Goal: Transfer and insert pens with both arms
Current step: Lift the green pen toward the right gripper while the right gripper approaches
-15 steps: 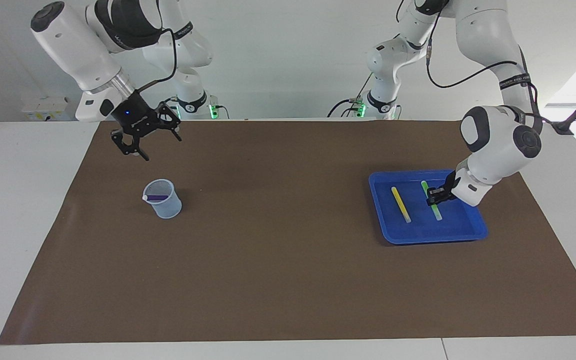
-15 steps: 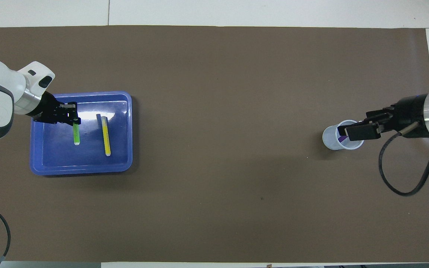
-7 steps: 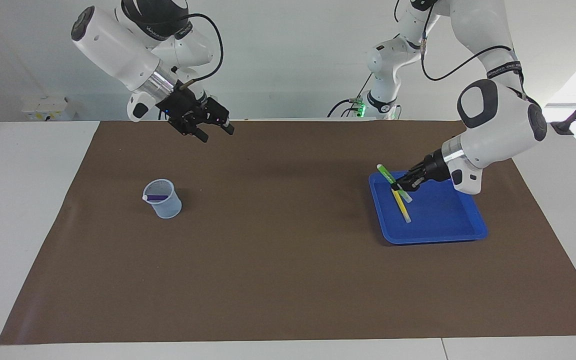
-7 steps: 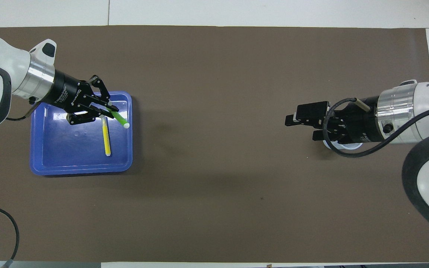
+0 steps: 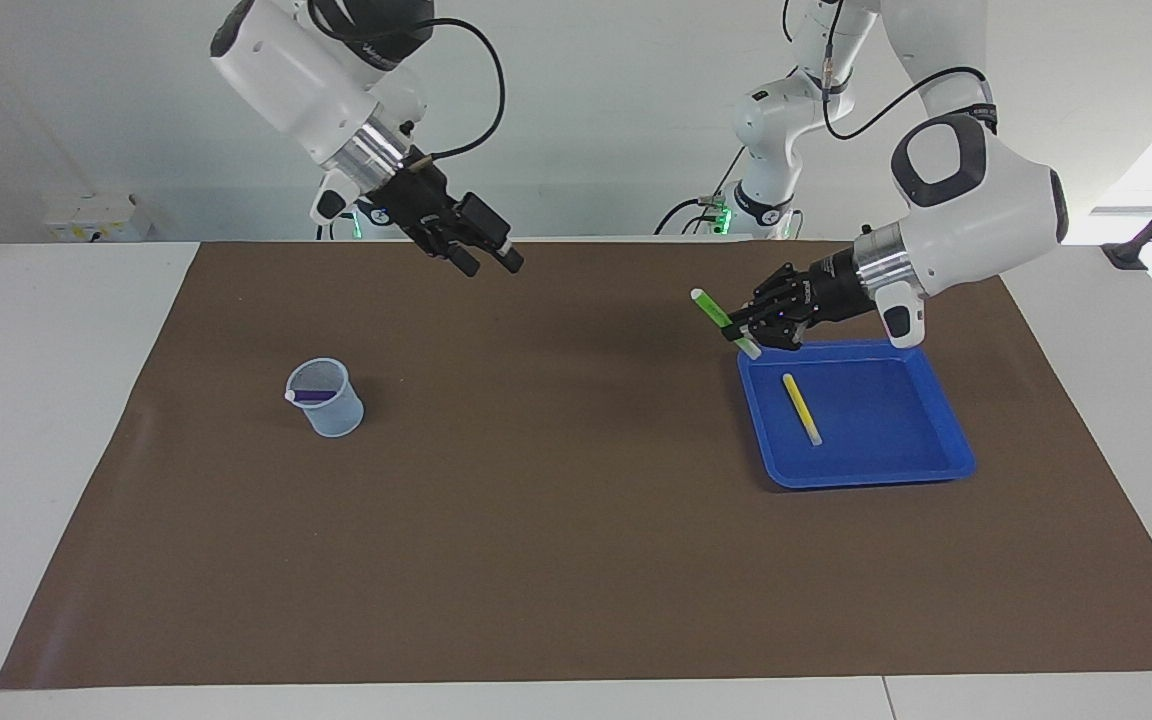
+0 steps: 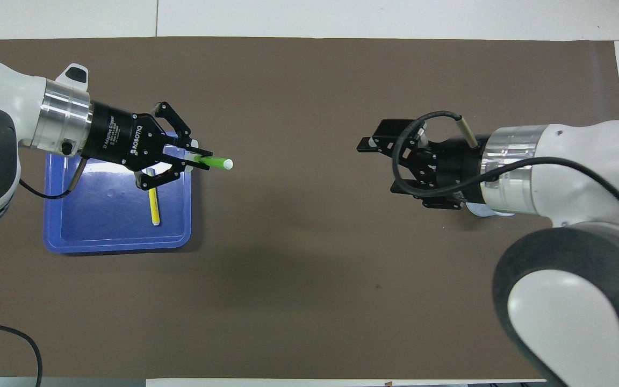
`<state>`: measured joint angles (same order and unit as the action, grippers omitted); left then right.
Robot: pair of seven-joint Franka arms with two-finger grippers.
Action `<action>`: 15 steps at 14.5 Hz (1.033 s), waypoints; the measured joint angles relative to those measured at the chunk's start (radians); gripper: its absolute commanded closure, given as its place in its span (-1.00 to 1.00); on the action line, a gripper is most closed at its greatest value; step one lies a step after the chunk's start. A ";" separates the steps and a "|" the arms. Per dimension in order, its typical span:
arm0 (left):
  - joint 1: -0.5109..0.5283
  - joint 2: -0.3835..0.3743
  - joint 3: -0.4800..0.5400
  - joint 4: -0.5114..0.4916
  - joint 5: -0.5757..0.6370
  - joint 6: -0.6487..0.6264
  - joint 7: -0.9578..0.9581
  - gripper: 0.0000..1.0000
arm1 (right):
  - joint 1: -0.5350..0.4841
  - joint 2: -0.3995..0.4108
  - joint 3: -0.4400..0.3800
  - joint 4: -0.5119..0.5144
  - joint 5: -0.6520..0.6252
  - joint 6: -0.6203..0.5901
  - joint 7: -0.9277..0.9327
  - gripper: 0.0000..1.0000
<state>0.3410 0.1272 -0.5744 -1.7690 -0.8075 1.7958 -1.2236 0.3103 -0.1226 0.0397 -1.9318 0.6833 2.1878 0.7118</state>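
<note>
My left gripper [image 5: 744, 332] [image 6: 198, 159] is shut on the green pen [image 5: 711, 308] [image 6: 214, 161]. It holds the pen in the air over the mat, just off the blue tray's [image 5: 871, 475] [image 6: 116, 244] edge, pale end toward the table's middle. The yellow pen [image 5: 801, 408] [image 6: 154, 207] lies in the tray. My right gripper [image 5: 491, 266] [image 6: 380, 166] hangs open and empty over the mat, facing the left one. The purple pen [image 5: 312, 396] rests inside the translucent cup [image 5: 326, 398] [image 6: 484, 210]. In the overhead view my right arm covers most of the cup.
A brown mat [image 5: 556, 520] covers most of the white table. A slimmer white arm with a green light [image 5: 756, 205] stands at the robots' edge of the table. A black cable [image 6: 19, 344] curls near the left arm's corner.
My left gripper lifted the green pen out of the tray and carried it toward the table's middle. My right gripper rose from above the cup and swung toward the middle too.
</note>
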 measured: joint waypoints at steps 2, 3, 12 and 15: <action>-0.027 -0.071 -0.004 -0.080 -0.084 0.056 -0.017 1.00 | 0.059 0.009 0.004 -0.012 0.000 0.088 0.046 -1.00; -0.047 -0.109 -0.004 -0.122 -0.118 0.091 -0.025 1.00 | 0.077 0.015 0.005 -0.013 0.000 0.104 0.048 -1.00; -0.204 -0.225 -0.006 -0.273 -0.232 0.334 -0.182 1.00 | 0.146 0.170 0.006 0.163 -0.134 0.052 0.053 -1.00; -0.209 -0.227 -0.005 -0.283 -0.267 0.353 -0.204 1.00 | 0.156 0.176 0.006 0.165 -0.135 0.048 0.053 -0.99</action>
<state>0.1317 -0.0993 -0.5789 -2.0517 -1.0742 2.1483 -1.4274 0.4666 0.0533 0.0460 -1.7672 0.5482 2.2357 0.7653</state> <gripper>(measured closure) 0.828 0.000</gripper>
